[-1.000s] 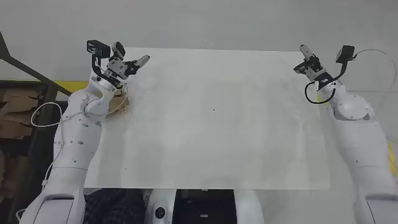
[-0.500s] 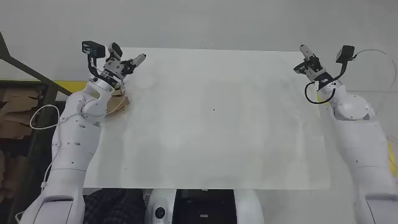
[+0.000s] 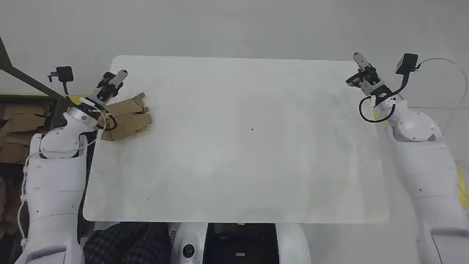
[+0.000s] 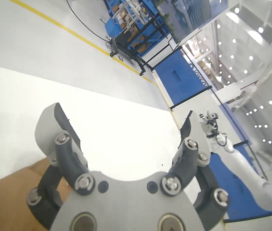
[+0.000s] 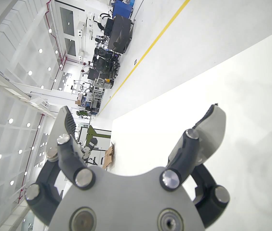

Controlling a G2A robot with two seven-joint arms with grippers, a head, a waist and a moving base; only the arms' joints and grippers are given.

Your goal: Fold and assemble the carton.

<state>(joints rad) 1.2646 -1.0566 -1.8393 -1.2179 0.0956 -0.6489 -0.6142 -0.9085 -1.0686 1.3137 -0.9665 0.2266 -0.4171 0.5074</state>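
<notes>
Reading both pincers as spread wide, nothing between the fingers. Left gripper (image 4: 123,118) sits just beside the carton (image 3: 126,115), which lies at the left edge of the table (image 3: 249,161). Right gripper (image 5: 138,118) is at the far right corner, well apart from the carton.
</notes>
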